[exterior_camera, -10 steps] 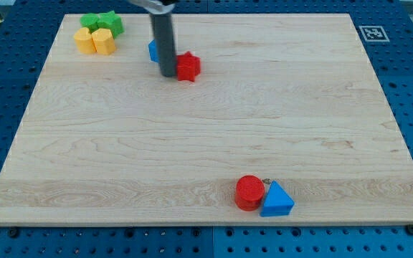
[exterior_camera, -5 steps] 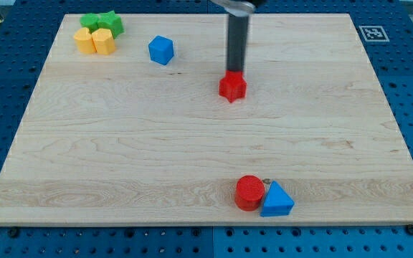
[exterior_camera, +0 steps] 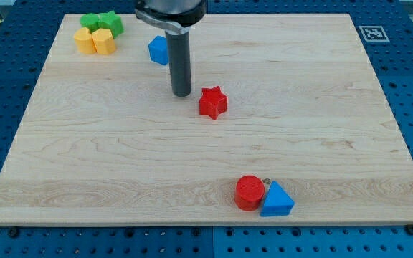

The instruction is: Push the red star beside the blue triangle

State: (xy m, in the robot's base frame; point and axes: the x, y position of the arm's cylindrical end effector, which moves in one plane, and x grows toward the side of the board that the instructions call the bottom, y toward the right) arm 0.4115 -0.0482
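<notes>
The red star (exterior_camera: pixel 212 102) lies near the middle of the wooden board, a little above centre. The blue triangle (exterior_camera: pixel 277 200) sits near the board's bottom edge, right of centre, touching a red cylinder (exterior_camera: pixel 249 192) on its left. My tip (exterior_camera: pixel 182 94) stands on the board just to the upper left of the red star, a small gap apart from it. The rod partly hides a blue cube (exterior_camera: pixel 158 49) behind it.
Two green blocks (exterior_camera: pixel 100 22) and two yellow blocks (exterior_camera: pixel 95 41) cluster at the board's top left corner. A fiducial marker (exterior_camera: pixel 371 33) is at the top right corner. The board (exterior_camera: pixel 335 129) lies on a blue perforated table.
The red star moved down and right from beside the blue cube, then slightly left and down. My tip swung right behind the star, then back to the star's upper left.
</notes>
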